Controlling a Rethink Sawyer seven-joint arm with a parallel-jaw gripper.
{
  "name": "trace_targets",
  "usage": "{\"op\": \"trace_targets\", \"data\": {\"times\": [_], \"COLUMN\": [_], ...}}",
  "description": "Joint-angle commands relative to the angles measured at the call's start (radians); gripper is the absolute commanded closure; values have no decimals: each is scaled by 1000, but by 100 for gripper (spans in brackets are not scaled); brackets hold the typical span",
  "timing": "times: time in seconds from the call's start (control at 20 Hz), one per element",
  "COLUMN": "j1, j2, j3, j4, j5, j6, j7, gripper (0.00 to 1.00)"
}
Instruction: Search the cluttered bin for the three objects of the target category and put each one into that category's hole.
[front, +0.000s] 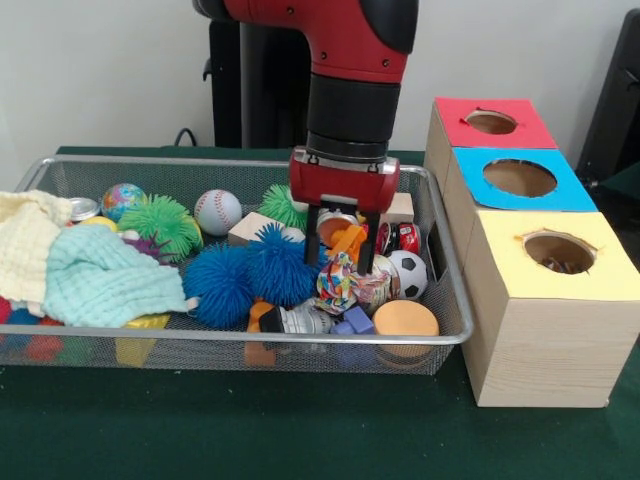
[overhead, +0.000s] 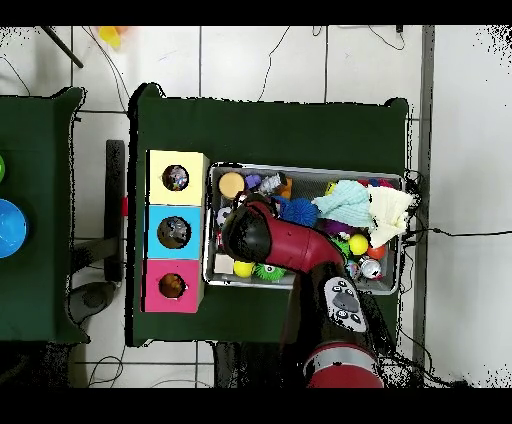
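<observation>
We see one dotted wrapper crumpled in the bin, at the end nearest the three boxes, directly below the gripper. Jaws are spread, one finger on each side above it, not touching it that we can tell. An orange piece sits between them. Blue spiky balls lie just beside it; soccer ball on the box side.

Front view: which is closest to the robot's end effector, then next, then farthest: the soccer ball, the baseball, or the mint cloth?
From the end effector:
1. Soccer ball, just to its picture right.
2. Baseball, farther off to the picture left.
3. Mint cloth, at the bin's left end.
</observation>
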Motion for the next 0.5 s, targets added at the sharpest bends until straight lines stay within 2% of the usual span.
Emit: {"op": "trace_targets", "data": {"times": [0.05, 0.3, 0.35, 0.5], "j1": [-46, -55, -60, -65], "j2": [-13, -3, 0, 0], "j3": [124, 137, 143, 149], "j4": [53, 48, 44, 45], "j5": [40, 37, 37, 33], "j6": [62, 60, 64, 60], "j7": [181, 172, 168, 165], "gripper": [0, 0, 100, 100]}}
